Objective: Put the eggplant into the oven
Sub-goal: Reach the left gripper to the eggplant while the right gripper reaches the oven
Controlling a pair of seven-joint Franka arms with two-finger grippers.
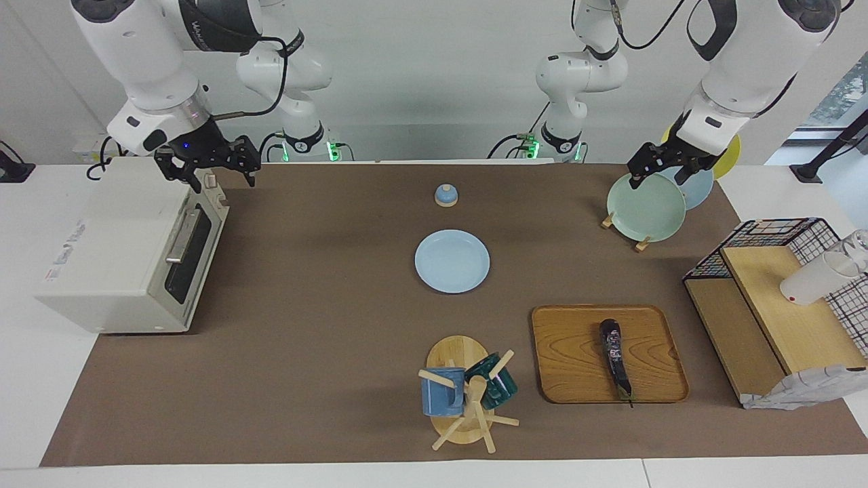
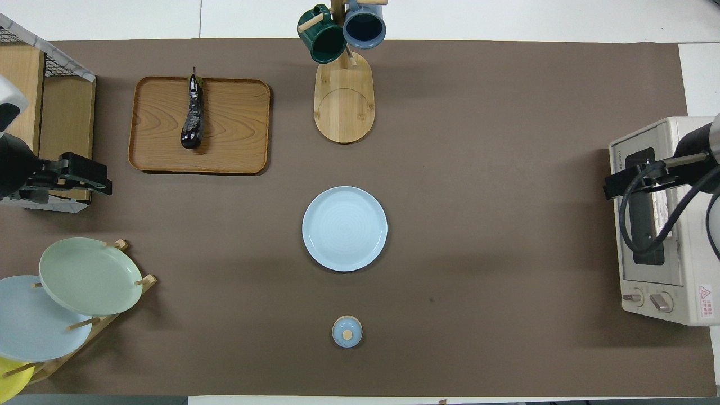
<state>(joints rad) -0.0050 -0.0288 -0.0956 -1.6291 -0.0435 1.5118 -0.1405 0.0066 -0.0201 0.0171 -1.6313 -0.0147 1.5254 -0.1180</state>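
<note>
The slim dark purple eggplant (image 1: 615,356) (image 2: 193,115) lies on a wooden tray (image 1: 576,359) (image 2: 236,129), toward the left arm's end of the table and farther from the robots than the middle plate. The off-white oven (image 1: 115,251) (image 2: 675,225) stands at the right arm's end with its glass door shut. My right gripper (image 1: 224,181) (image 2: 614,188) hangs open over the oven's upper front edge, holding nothing. My left gripper (image 1: 658,180) (image 2: 90,175) hangs open and empty near the plate rack (image 1: 641,242) (image 2: 121,244).
A light blue plate (image 1: 452,261) (image 2: 345,228) sits mid-table, with a small blue lid (image 1: 445,195) (image 2: 347,331) nearer to the robots. A mug tree (image 1: 468,393) (image 2: 344,95) stands beside the tray. A wire-and-wood shelf (image 1: 766,305) (image 2: 50,107) is at the left arm's end.
</note>
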